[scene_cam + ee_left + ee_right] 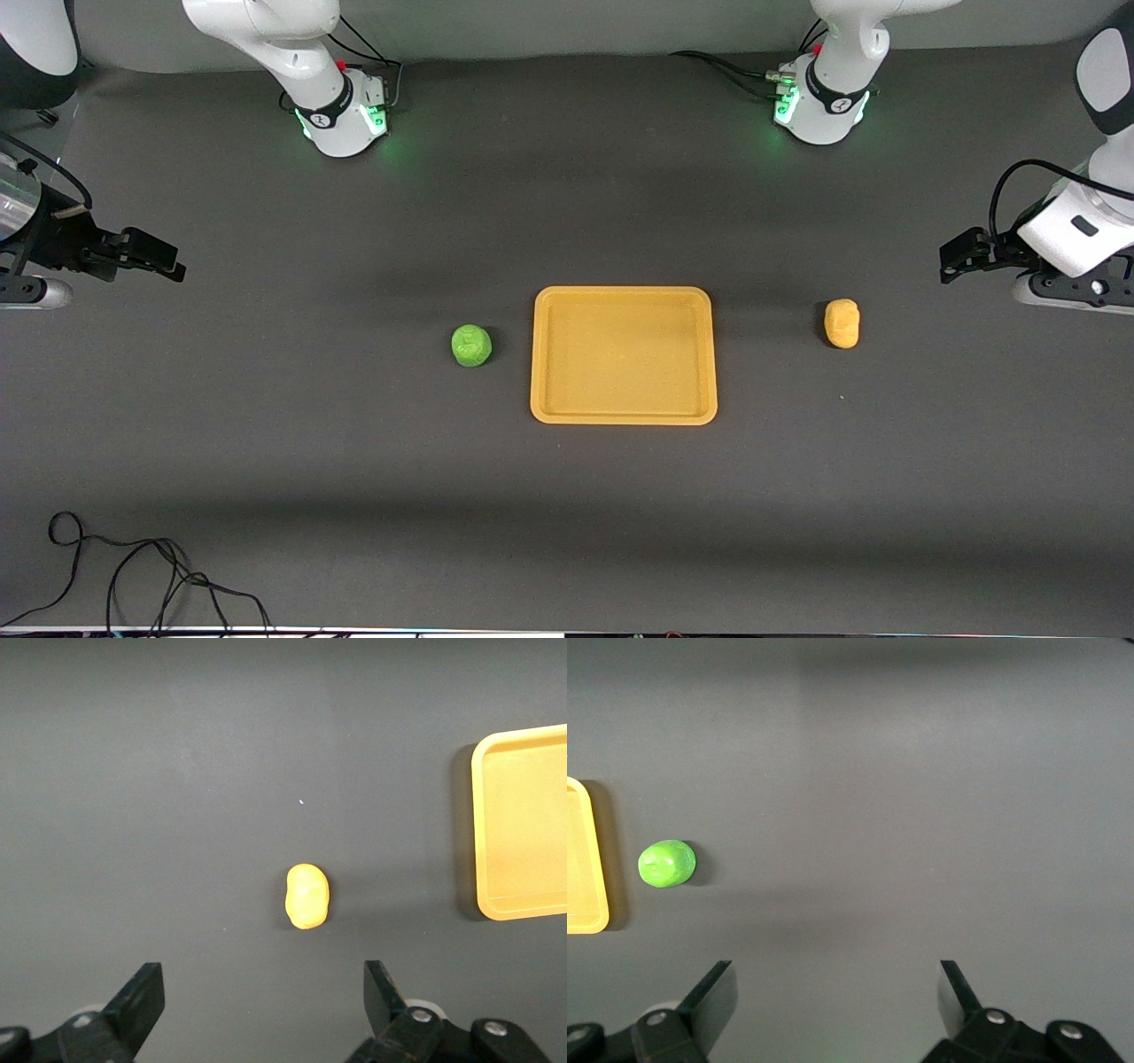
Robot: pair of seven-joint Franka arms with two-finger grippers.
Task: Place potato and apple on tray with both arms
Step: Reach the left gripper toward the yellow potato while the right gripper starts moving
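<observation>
Both sets of jaws are spread wide, nothing between them. Left gripper (pixel 955 257) hangs at the right edge of the front view, over bare table at the left arm's end; its own wrist view shows the two black fingers (pixel 142 997) well apart at the bottom of the frame. Right gripper (pixel 164 257) hangs at the left edge of the front view, over bare table at the right arm's end, fingers (pixel 713 997) equally far apart in its wrist view.

Tray (pixel 624 416) sits flat at mid-frame in the front view, long side across the picture, nothing in it. Potato (pixel 842 322) lies on the table right of the tray in the front view, toward the left arm's end, clear of the rim; centre of the left wrist frame (pixel 306 896), with the tray's corner (pixel 483 904) at that frame's right edge. Apple (pixel 470 345) lies left of the tray in the front view, toward the right arm's end, near the rim but not touching; it shows at the left of the right wrist frame (pixel 666 864), just beside a sliver of tray (pixel 594 921).

Loose black cable (pixel 133 567) lies coiled at the lower left corner of the front view.
</observation>
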